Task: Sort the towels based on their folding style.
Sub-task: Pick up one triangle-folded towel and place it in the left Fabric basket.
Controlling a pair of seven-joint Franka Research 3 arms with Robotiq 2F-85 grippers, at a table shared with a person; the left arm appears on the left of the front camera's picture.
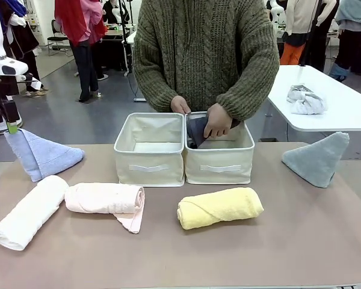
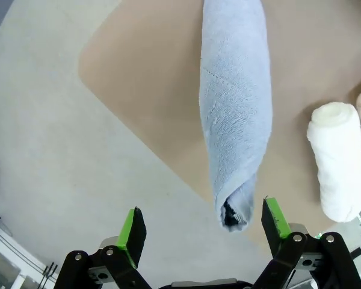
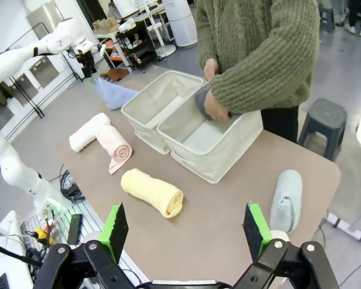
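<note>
my left tool, open, hangs above the light blue towel: centre on its narrow end, lower, close firmly. my right tool: open.

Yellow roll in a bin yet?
No, the yellow roll lies on the table, in front of the right-hand bin.

White roll, pink roll with a loose tail, and yellow roll lie along the table's near side. Light blue cone and grey-teal cone rest at opposite ends. The dark grey towel sits in the right bin.
</note>
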